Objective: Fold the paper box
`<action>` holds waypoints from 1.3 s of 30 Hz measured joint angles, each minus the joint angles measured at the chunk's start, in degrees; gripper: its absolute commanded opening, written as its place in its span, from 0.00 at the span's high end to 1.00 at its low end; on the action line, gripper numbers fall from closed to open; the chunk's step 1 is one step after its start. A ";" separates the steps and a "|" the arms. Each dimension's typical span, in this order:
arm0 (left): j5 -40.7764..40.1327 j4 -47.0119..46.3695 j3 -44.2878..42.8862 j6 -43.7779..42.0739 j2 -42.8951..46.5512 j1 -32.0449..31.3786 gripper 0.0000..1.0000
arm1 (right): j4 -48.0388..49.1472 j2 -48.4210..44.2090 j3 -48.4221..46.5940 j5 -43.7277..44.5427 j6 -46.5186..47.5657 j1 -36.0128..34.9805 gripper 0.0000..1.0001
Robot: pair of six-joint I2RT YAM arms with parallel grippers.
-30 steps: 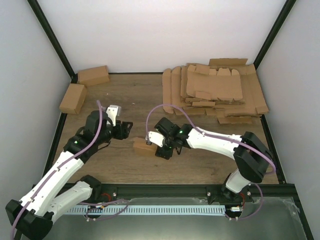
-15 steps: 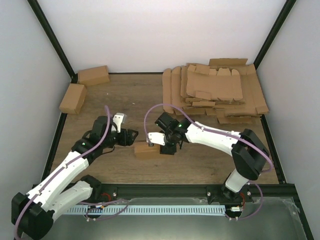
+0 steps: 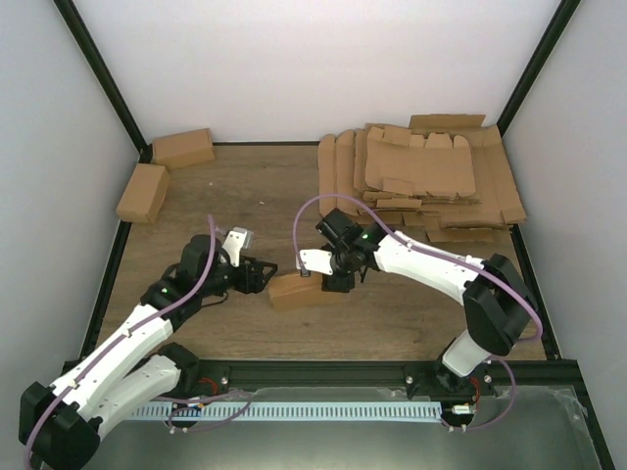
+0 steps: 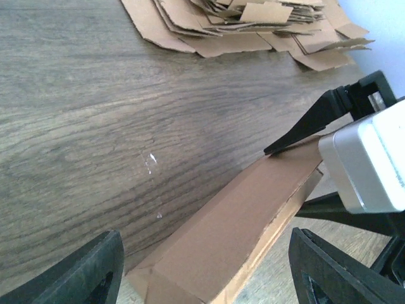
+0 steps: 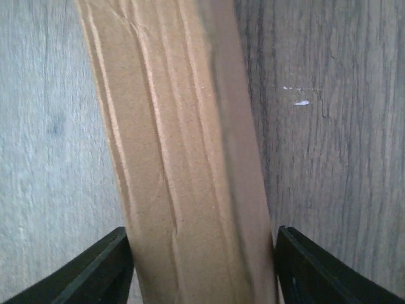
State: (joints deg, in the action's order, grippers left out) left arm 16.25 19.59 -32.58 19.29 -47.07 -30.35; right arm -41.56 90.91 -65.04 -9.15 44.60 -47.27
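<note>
Wood-grain tabletop (image 3: 245, 196) stretches away from my bases. Closest in, the paper box (image 3: 297, 290) lies mid-table between my arms, shaped into a long brick. My left pincer (image 4: 212, 272) is spread wide, with a finger on either side of one end of the paper box and neither touching it. My right pincer (image 5: 201, 269) is clenched across the other end. The cardboard looks light, thin and easily dented, so I judge a gentle hold across the long flat sides works best. Farther back are a pile of flat blanks (image 3: 421, 176) and two finished boxes (image 3: 142, 192).
</note>
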 measured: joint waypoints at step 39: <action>0.09 -0.55 -5.25 -19.41 -12.94 -1.64 0.51 | 5.25 -6.71 6.08 -2.62 0.37 8.57 0.24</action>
State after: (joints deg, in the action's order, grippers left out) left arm 16.34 19.05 -37.82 -0.12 -60.01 -31.99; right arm -36.32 84.20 -58.96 -11.77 44.97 -38.70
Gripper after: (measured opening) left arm 0.506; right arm 0.699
